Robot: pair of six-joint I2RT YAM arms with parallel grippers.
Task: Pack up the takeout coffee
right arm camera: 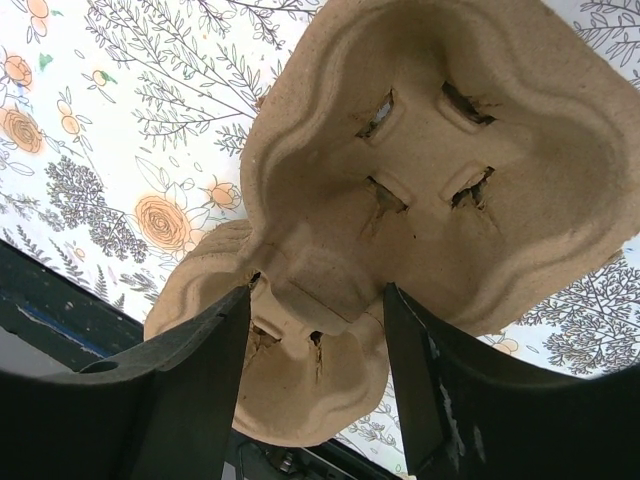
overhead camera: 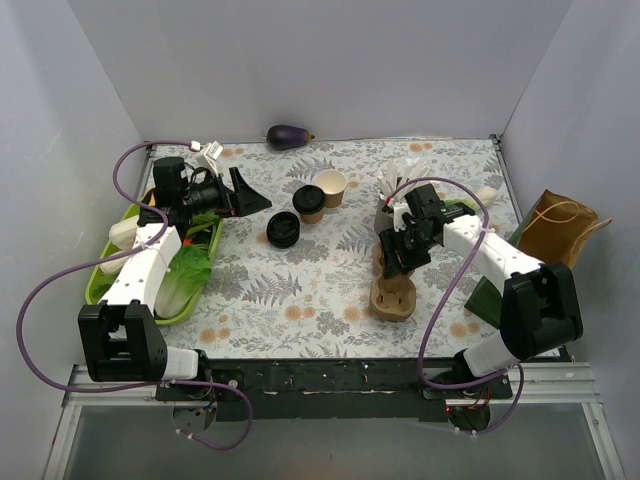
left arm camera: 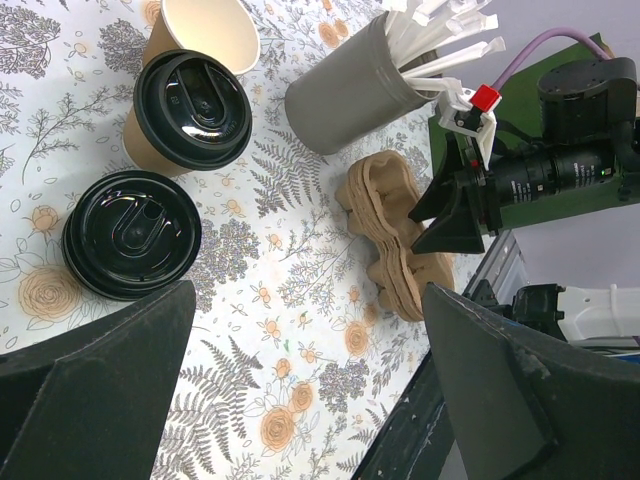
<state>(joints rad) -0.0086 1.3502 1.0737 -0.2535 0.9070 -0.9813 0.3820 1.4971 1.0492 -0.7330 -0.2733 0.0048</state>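
The takeout coffee (overhead camera: pixel 311 203) (left arm camera: pixel 195 110), a tan cup under a black lid, stands at the middle back of the table. My left gripper (overhead camera: pixel 255 198) (left arm camera: pixel 308 290) hovers open to its left with nothing between its fingers. A stack of brown pulp cup carriers (overhead camera: pixel 393 296) (left arm camera: pixel 388 240) lies at the front right. My right gripper (overhead camera: pixel 397 258) (right arm camera: pixel 317 290) is down on it. The right fingers (right arm camera: pixel 200 380) straddle the narrow neck of the top carrier (right arm camera: pixel 440 150) and are part open, not yet gripping it.
A lidless tan cup (overhead camera: pixel 332 187) (left arm camera: pixel 205 30) and a stack of black lids (overhead camera: pixel 283 230) (left arm camera: pixel 130 235) flank the coffee. A grey holder of straws (overhead camera: pixel 398 190) (left arm camera: pixel 345 95) stands behind the carriers. There is a green bag (overhead camera: pixel 488 300) and a brown bag (overhead camera: pixel 560 225) at the right, a green tray (overhead camera: pixel 120 290) at the left, and an eggplant (overhead camera: pixel 288 137) at the back.
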